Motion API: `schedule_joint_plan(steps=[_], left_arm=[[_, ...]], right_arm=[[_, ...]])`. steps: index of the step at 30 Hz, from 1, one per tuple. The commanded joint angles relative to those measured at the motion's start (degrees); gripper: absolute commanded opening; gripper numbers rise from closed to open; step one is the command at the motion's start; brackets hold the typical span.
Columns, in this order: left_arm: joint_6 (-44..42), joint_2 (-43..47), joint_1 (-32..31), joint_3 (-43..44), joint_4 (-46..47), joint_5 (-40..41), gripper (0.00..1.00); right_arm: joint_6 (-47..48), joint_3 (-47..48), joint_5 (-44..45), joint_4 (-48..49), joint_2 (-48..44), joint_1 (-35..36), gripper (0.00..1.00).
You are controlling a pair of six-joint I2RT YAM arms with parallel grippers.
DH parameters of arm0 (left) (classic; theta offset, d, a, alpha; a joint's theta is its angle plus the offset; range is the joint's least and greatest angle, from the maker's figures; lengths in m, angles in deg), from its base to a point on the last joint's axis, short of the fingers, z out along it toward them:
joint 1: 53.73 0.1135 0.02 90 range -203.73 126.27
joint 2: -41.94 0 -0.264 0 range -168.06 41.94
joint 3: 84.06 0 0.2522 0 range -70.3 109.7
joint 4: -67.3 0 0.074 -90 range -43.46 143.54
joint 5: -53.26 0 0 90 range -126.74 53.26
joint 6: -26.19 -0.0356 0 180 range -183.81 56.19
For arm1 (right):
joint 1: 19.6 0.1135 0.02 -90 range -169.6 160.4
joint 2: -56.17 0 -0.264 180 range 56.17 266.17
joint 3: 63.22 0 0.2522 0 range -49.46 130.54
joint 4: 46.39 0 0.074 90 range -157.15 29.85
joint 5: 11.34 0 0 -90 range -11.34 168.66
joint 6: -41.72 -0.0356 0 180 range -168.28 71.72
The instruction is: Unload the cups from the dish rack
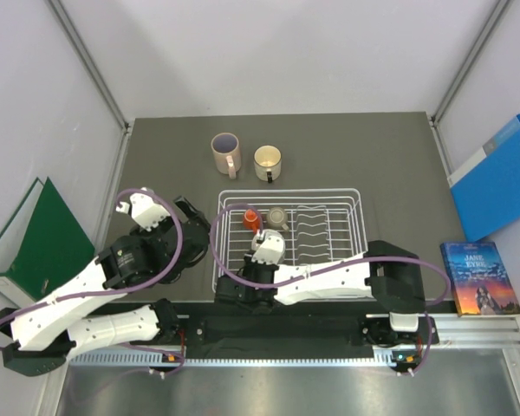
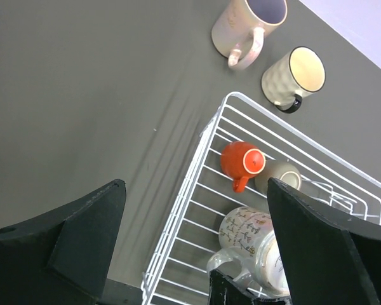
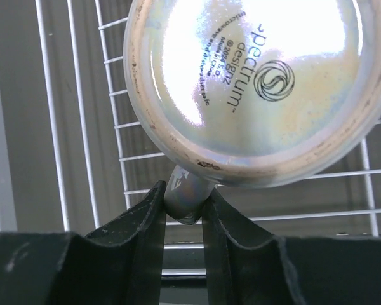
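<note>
Nearest, in the near-left part of the dish rack [image 1: 290,191]: speckled mug [image 3: 254,82], apparently upside down on the wires, glossy base facing the right wrist camera. Right gripper [image 3: 184,194] low in the rack, jaws pinched nearly closed on the mug's handle [image 3: 181,187], one finger pressed to each side of the loop, nothing else held. Ceramic, so rigid, fairly heavy for its size, breakable if knocked on the wire. Glaze shiny, probably slick under the pads. Handle pinch well off the mug's centre, so likely to swing or twist about the grip on lifting; best raised slowly and clear of the rim. Left gripper [image 2: 193,187] over the desk [image 1: 373,156] just outside the rack's left rim, jaws spread wide, empty, touching nothing. Further in, mid-left of the rack: small red-orange cup [image 2: 241,162] and small tan cup [image 2: 279,175], side by side, close or touching, cannot tell which. Both small, likely light, same hard slippery glaze; red one with a short handle showing, otherwise probably easiest taken across the wall or rim. Wavy plate slots to their right, no cups there. Beyond the rack's far rim, upright on the desk and out of the rack: pinkish-beige mug [image 1: 225,149] with purple inside, cream mug [image 1: 267,160] just to its right, apart from each other. Judging by that, two unloaded, three left to go.
</note>
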Motion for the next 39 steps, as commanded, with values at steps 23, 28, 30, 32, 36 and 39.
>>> schedule_joint_plan(steps=[23,28,30,32,36,39], left_arm=[[-19.0,-4.8,0.1,-0.8,23.2,1.6,0.99],[-18.6,-5.9,1.3,-2.0,25.4,-0.8,0.99],[-18.1,-5.9,1.6,-2.4,26.0,-1.1,0.99],[-18.0,-6.2,1.7,-2.7,26.6,-1.3,0.99],[-17.7,-7.4,1.8,-2.4,26.7,-1.5,0.99],[-17.8,-7.8,1.8,-2.4,27.0,-1.9,0.99]], right_arm=[[-9.8,3.4,6.1,-29.3,-11.5,13.4,0.0],[-11.3,2.6,10.2,-30.5,-15.8,13.6,0.0],[-11.0,2.1,10.7,-30.8,-17.7,12.9,0.0],[-10.3,1.0,11.0,-30.2,-19.3,12.3,0.0],[-10.4,-0.8,11.1,-30.5,-20.9,11.7,0.0],[-10.5,-0.8,12.7,-31.2,-22.8,11.7,0.0]])
